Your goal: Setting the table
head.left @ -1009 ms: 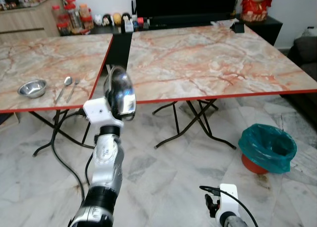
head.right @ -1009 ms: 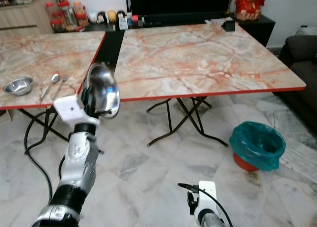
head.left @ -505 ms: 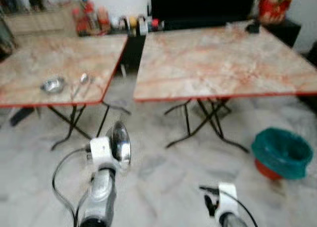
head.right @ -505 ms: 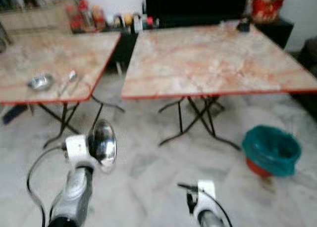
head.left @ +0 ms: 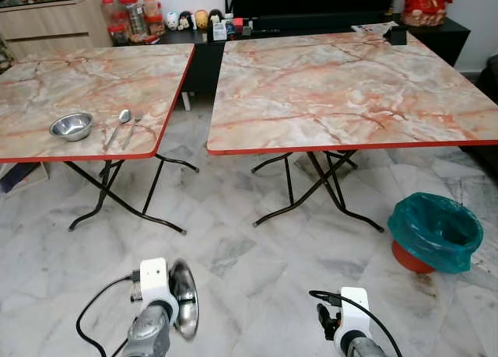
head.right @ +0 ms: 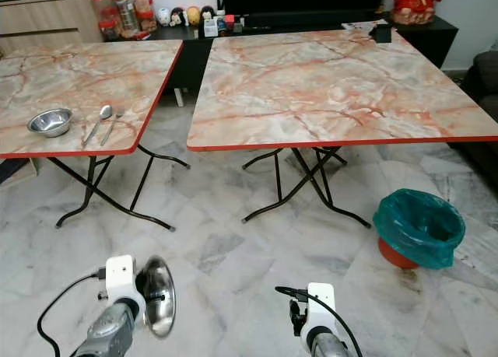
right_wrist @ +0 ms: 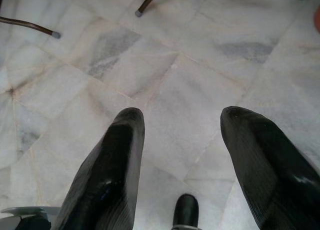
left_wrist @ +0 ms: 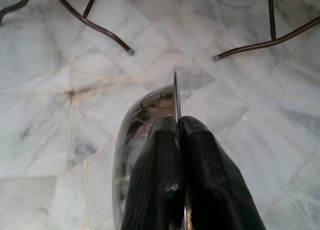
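My left gripper (left_wrist: 178, 125) is shut on the rim of a steel bowl (head.left: 185, 298), held on edge low over the marble floor at the bottom left. A second steel bowl (head.left: 71, 126) sits on the left marble table (head.left: 47, 77), with a spoon (head.left: 117, 126) and a fork (head.left: 130, 128) beside it. The right marble table (head.left: 342, 85) stands bare of tableware. My right gripper (right_wrist: 182, 125) hangs low at the bottom right, open with nothing between its fingers.
A red bin with a green bag (head.left: 434, 231) stands on the floor at the right. Folding table legs (head.left: 311, 186) reach under both tables. A dark TV cabinet with jars and figurines (head.left: 194, 22) lines the back wall. A dark sofa edge (head.right: 486, 77) is at far right.
The camera has turned slightly to the left. My left arm has dropped from table-edge height to near the floor, the bowl still in its grip. The right arm hangs as before.
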Motion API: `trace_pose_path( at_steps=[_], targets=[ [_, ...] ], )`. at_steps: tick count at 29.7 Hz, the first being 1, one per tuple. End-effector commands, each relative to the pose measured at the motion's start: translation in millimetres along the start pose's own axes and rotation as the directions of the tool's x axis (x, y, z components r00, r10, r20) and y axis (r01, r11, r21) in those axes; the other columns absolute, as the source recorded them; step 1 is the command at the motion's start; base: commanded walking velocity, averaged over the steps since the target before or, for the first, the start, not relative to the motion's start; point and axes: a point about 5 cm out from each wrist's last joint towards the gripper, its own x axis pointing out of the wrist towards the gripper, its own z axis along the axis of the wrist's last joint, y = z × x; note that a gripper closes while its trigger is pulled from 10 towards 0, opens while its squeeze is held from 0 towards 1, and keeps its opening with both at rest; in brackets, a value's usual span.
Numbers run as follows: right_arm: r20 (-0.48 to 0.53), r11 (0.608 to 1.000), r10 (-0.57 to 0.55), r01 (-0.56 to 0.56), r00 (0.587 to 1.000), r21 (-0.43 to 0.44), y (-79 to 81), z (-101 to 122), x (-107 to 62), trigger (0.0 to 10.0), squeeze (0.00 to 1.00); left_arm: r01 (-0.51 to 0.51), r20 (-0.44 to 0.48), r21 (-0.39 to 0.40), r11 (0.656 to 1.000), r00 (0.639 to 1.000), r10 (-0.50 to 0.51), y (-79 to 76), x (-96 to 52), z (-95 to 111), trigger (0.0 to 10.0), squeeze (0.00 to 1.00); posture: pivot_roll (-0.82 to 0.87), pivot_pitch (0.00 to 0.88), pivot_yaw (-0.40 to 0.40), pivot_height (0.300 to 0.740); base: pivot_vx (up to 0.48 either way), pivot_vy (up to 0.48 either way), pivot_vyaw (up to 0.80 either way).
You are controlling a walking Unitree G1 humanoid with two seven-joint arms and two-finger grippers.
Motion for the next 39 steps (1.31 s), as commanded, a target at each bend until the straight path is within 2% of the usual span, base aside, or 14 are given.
trace_pose_path(
  at_steps=[1,2,6,7,8,9,10,11,12,21,25,29,34,39],
  targets=[
    [0.012,1.000,-0.001,0.001,1.000,0.011,0.7,4,1.3,10.0,0.00,-0.007,-0.002,-0.012,1.000,1.000,0.007,2.9,2.0,4,4.2,0.00,-0.03,0.000,0.045,0.740,0.000,0.000,0.00],
    [0.012,1.000,-0.002,0.002,1.000,0.011,0.4,4,1.2,10.0,0.00,-0.008,-0.004,-0.016,1.000,1.000,0.008,2.4,2.3,4,10.0,0.00,-0.03,0.000,0.045,0.740,0.000,0.000,0.00],
    [0.013,1.000,-0.005,0.005,1.000,0.012,-0.2,4,1.1,10.0,0.00,-0.010,-0.005,-0.034,0.999,1.000,0.010,0.8,2.6,3,9.8,0.00,-0.03,0.000,0.044,0.740,0.000,0.000,0.00],
    [0.013,1.000,-0.005,0.005,1.000,0.012,-0.3,4,1.0,10.0,0.00,-0.005,-0.004,-0.043,0.999,1.000,0.005,-0.6,2.8,4,0.5,0.00,-0.03,0.000,0.044,0.740,0.000,0.000,0.00],
    [0.013,1.000,-0.005,0.004,1.000,0.012,-0.3,4,1.0,10.0,0.00,0.000,-0.004,-0.044,0.999,1.000,0.000,-1.6,2.9,4,0.0,0.00,-0.03,0.000,0.044,0.740,0.000,0.000,0.00],
    [0.013,1.000,-0.004,0.004,1.000,0.012,-0.2,4,1.0,10.0,0.00,0.003,-0.005,-0.044,0.999,1.000,-0.003,-2.1,3.0,4,0.0,0.00,-0.03,0.000,0.044,0.740,0.000,0.000,0.00],
    [0.013,1.000,-0.003,0.003,1.000,0.011,0.0,4,1.1,10.0,0.00,0.012,-0.005,-0.029,1.000,1.000,-0.012,-4.1,3.3,4,1.0,0.00,-0.03,0.000,0.044,0.740,0.000,0.000,0.00],
    [0.013,1.000,-0.003,0.003,1.000,0.012,0.1,4,1.0,10.0,0.00,0.013,-0.007,-0.024,1.000,1.000,-0.013,-4.5,3.5,4,6.7,0.00,-0.03,0.000,0.044,0.740,0.000,0.000,0.00],
    [0.013,1.000,-0.002,0.002,1.000,0.012,0.2,4,1.0,10.0,0.00,0.014,-0.009,-0.023,1.000,1.000,-0.014,-5.2,3.6,4,10.0,0.00,-0.03,0.000,0.044,0.740,0.000,0.000,0.00],
    [0.004,1.000,0.003,-0.003,1.000,0.027,2.1,1,0.8,10.0,0.00,-0.008,-0.012,-0.051,0.999,1.000,0.008,-2.0,4.0,5,10.0,0.00,-0.03,0.000,0.050,0.740,0.000,0.000,0.00],
    [0.001,1.000,0.004,-0.004,1.000,0.027,2.2,0,0.3,10.0,0.00,-0.023,-0.031,-0.047,0.999,0.999,0.022,0.9,3.0,1,10.0,0.00,-0.03,0.000,0.050,0.740,0.249,0.000,0.00],
    [0.007,1.000,0.003,-0.003,1.000,-0.014,1.5,0,0.0,10.0,0.00,-0.030,-0.056,-0.040,0.999,0.998,0.028,2.2,1.3,-4,10.0,0.00,-0.04,0.000,0.053,0.740,0.279,0.000,0.43],
    [-0.006,0.999,-0.010,0.010,1.000,0.041,-1.6,-2,-0.8,10.0,0.00,-0.033,-0.063,-0.030,0.999,0.998,0.031,2.0,0.8,-6,10.0,0.00,-0.05,0.000,0.053,0.740,0.339,0.000,0.31],
    [-0.004,1.000,-0.009,0.010,1.000,0.014,-3.0,-2,-1.2,10.0,0.00,-0.033,-0.066,-0.031,0.999,0.997,0.031,1.3,0.9,-6,10.0,0.00,-0.05,0.000,0.052,0.740,0.346,0.000,0.00]
  ],
)
